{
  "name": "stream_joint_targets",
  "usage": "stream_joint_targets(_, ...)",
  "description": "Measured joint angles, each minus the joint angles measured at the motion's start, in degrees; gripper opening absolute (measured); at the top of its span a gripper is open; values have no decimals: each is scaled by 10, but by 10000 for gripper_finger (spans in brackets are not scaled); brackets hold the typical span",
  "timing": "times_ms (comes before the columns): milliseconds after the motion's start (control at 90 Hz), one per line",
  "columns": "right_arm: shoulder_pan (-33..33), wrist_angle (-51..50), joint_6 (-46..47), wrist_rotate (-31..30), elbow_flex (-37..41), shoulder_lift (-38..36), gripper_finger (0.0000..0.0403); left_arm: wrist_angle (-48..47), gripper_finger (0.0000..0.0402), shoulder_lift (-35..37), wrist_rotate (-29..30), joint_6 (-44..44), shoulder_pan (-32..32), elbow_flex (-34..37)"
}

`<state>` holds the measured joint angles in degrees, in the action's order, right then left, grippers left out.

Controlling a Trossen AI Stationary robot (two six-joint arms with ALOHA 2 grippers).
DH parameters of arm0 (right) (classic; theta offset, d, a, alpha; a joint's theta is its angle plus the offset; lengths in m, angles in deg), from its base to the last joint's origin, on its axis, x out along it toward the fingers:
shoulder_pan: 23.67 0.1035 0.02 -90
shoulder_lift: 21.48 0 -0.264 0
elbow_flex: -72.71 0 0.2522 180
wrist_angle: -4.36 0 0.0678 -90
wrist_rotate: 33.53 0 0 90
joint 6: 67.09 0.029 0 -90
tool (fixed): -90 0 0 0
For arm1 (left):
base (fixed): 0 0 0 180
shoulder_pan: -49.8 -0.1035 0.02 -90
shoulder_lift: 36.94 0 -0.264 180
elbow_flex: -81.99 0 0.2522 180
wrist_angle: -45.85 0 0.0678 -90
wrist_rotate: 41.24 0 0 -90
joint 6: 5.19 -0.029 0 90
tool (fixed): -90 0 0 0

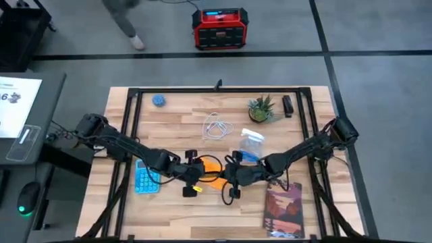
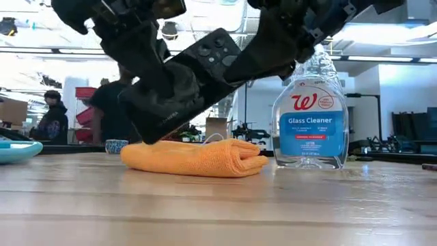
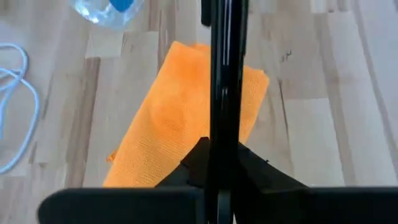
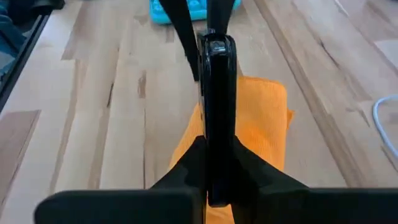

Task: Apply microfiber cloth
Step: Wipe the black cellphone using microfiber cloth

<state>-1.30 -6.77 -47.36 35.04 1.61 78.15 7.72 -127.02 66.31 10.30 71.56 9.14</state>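
The orange microfiber cloth (image 1: pixel 213 164) lies folded on the table's middle (image 2: pixel 194 157). Above it a black smartphone (image 2: pixel 188 82) hangs tilted, its lower end toward the table's left, just over the cloth's top. My left gripper (image 3: pixel 221 155) is shut on the phone's lower end, and my right gripper (image 4: pixel 214 149) is shut on its higher end. Both wrist views show the phone edge-on with the cloth (image 3: pixel 180 112) (image 4: pixel 261 118) beneath it. My left gripper pinches the smartphone's two flat faces between its fingers (image 3: pixel 193 165), at the lower end (image 3: pixel 222 140). It comes from the table's left, slanting down. The phone stands on edge and runs away from the fingers over the cloth. Whether it touches the cloth, I cannot tell. My right gripper pinches the smartphone's two flat faces between its fingers (image 4: pixel 249 163), at the higher end (image 4: pixel 214 134). It comes from the table's right, slanting down. The phone stands on edge, tilted, its far end (image 4: pixel 216 46) pointing toward the left arm.
A glass cleaner spray bottle (image 2: pixel 311 116) (image 1: pixel 251 144) stands just right of the cloth. A blue calculator (image 1: pixel 146 179) lies to the left, a dark reddish book (image 1: pixel 283 209) near right, a white cable (image 1: pixel 217 127) and a small plant (image 1: pixel 260 108) farther back.
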Motion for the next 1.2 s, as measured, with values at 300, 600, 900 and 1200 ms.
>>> stream_joint_targets(300, 0, 1, -1, 0, 7, 0, 23, 1, 13, 1, 12, -1, -4, 0)
stream_joint_targets(600, 0, 24, -1, -2, 7, 43, 27, -5, 13, -1, 16, 0, -3, 4)
stream_joint_targets(900, 3, 0, -10, 23, 15, 56, 64, -18, 13, 0, 29, 15, -4, 4)
stream_joint_targets(1200, 10, -45, -16, 27, 11, 29, 112, -31, 13, 1, 22, 55, -3, 19)
